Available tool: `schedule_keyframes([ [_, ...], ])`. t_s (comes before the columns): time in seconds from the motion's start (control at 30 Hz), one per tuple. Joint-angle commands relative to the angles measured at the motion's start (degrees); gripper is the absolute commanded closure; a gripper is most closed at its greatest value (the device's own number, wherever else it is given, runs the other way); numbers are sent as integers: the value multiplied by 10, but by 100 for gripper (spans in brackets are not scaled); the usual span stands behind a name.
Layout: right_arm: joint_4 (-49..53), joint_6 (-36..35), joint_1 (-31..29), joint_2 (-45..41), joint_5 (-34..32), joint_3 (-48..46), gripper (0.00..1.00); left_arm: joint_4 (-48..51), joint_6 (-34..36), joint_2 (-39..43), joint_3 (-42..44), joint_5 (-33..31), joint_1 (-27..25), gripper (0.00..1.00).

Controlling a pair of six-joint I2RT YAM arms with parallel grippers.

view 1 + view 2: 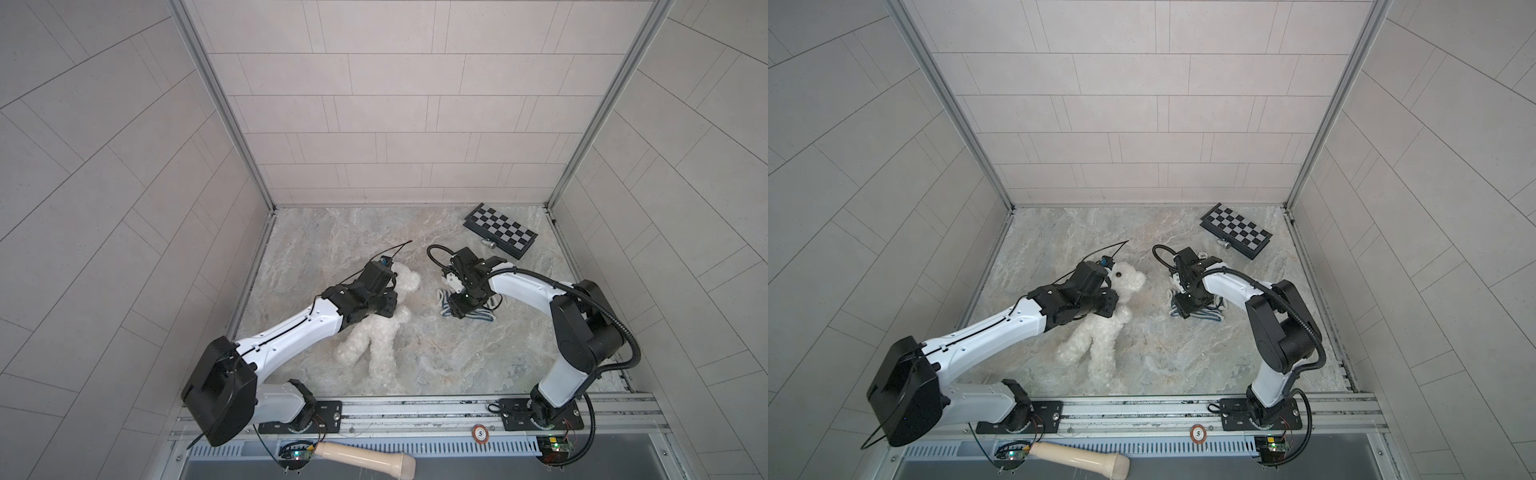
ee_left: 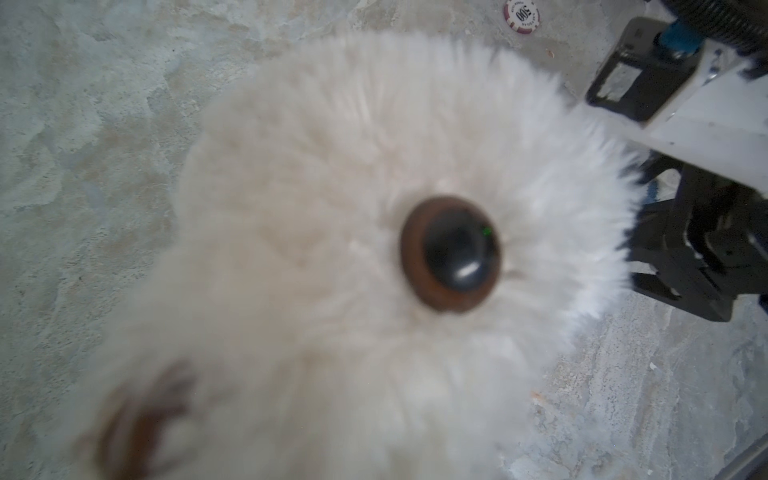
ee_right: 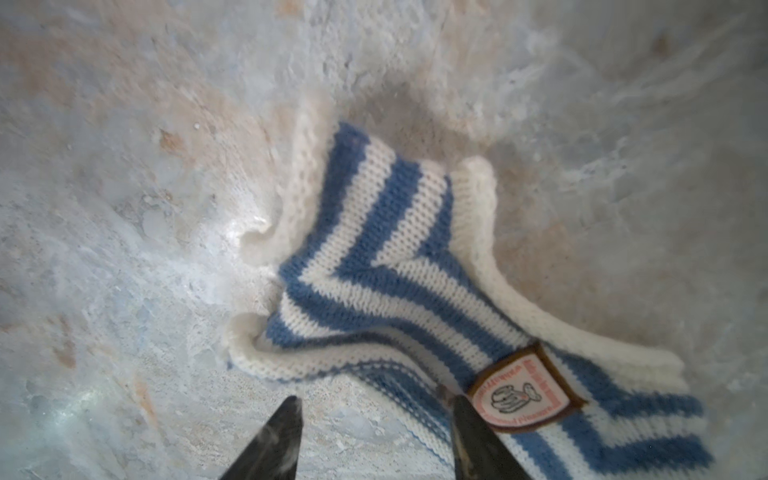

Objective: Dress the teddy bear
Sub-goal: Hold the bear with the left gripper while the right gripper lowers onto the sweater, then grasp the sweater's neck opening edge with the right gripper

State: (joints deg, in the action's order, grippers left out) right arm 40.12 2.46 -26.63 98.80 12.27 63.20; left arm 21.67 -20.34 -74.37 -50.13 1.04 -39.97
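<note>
The left gripper (image 1: 390, 309) is half-hidden at the neck of the fluffy cream-white plush teddy bear (image 1: 376, 340), its finger state untellable, while beside the bear a blue-and-white striped knit shirt (image 3: 395, 257) is straddled by the spread fingers of the right gripper (image 3: 376, 419).

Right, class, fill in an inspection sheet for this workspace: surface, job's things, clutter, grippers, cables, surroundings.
Surface: marbled stone-look table.
Job's things: teddy bear lies undressed; striped shirt crumpled beside it, apart.
Clutter: folded chessboard at the back; poker chip and wooden handle by the front rail.
Grippers: left gripper at bear's neck, fingers hidden; right gripper open over shirt.
Cables: black conduit along right arm; thin wire off left arm.
Surroundings: tiled walls, metal frame.
</note>
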Motion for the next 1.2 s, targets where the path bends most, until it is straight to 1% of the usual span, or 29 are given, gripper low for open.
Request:
schedule_keyframes([
  [0.0, -22, -2, -20, 28, 0, 24, 43, 14, -12, 26, -3, -10, 7, 77],
  [0.1, -49, 30, -30, 46, -24, 36, 46, 18, -16, 40, 8, -9, 10, 77],
  [0.27, -135, 94, -43, 56, -40, 40, 47, 28, -12, 62, 18, -13, 13, 76],
  [0.4, -156, 119, -44, 93, -48, 85, 49, 35, -8, 74, 21, -15, 17, 76],
  [0.5, -154, 125, -43, 116, -31, 127, 51, 39, -8, 81, 22, -19, 19, 77],
  [0.57, -148, 129, -44, 109, -13, 136, 51, 41, -6, 84, 24, -22, 20, 77],
  [0.63, -144, 130, -44, 83, -10, 122, 51, 41, -8, 85, 26, -24, 20, 77],
  [0.77, -117, 114, -42, 24, -26, 76, 50, 34, -6, 80, 33, -18, 20, 77],
  [0.87, -91, 97, -39, 1, -25, 59, 51, 37, -4, 77, 36, -19, 20, 78],
  [0.97, -63, 78, -39, 4, -36, 58, 56, 41, -2, 73, 36, -17, 20, 78],
  [1.03, -60, 71, -35, 14, -34, 58, 63, 36, 0, 75, 40, -16, 20, 78],
  [1.17, -50, 61, -31, 46, -32, 79, 69, 30, 1, 75, 44, -13, 20, 78],
])
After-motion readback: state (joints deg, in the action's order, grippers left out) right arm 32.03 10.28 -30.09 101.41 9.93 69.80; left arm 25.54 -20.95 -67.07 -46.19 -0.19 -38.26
